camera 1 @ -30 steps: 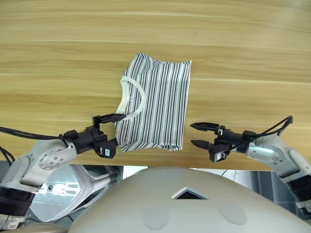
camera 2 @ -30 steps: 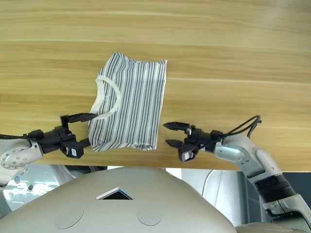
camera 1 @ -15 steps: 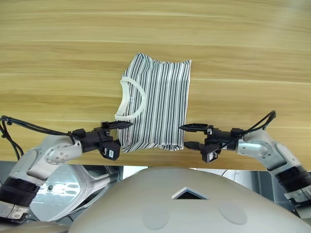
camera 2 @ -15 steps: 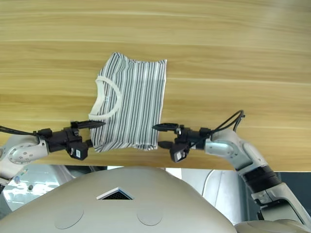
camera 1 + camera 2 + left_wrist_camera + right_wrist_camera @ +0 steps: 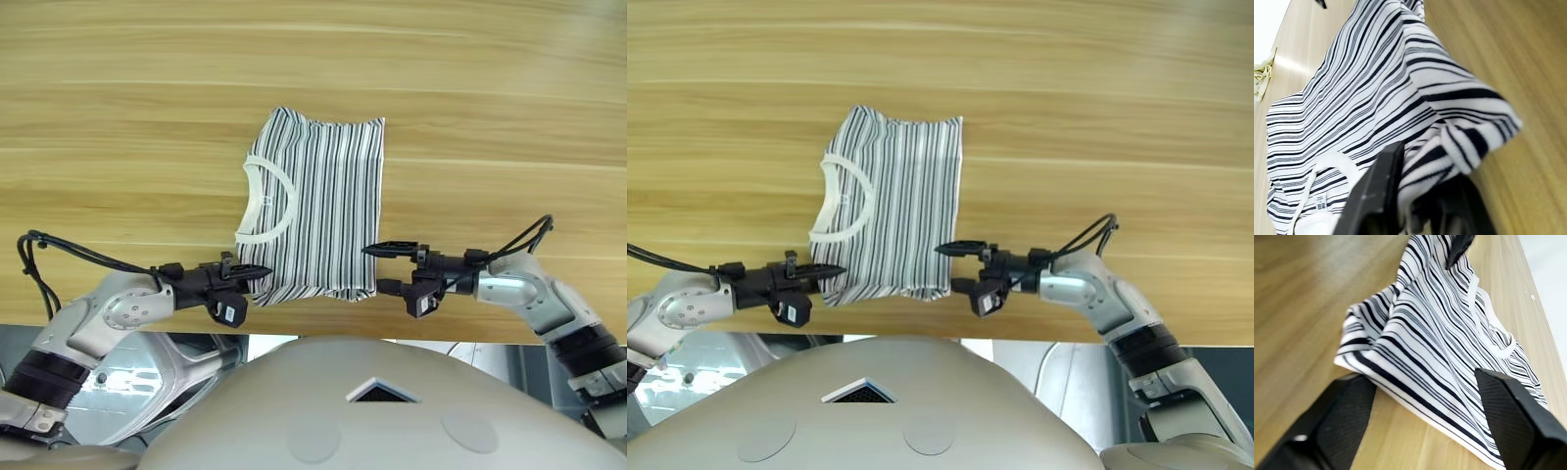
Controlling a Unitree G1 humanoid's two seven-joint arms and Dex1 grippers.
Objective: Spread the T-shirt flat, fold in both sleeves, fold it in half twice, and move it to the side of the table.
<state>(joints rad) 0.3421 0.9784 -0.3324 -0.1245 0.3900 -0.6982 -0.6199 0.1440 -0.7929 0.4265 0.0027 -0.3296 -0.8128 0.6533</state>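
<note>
Striped T-shirt (image 5: 318,196) at near table (image 5: 490,117) edge, left claw (image 5: 263,271) clenching a corner, right claw (image 5: 374,267) gaping alongside

This looks like a plain workroom or test lab, with 1 broad table (image 5: 490,98) of pale wood-grain laminate. Below its near edge lies a smooth grey floor (image 5: 12,338).

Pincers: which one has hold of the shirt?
The left pincer: the near-left corner of the shirt is bunched between its fingers. The right pincer stands open at the near-right corner, gripping nothing.
</note>
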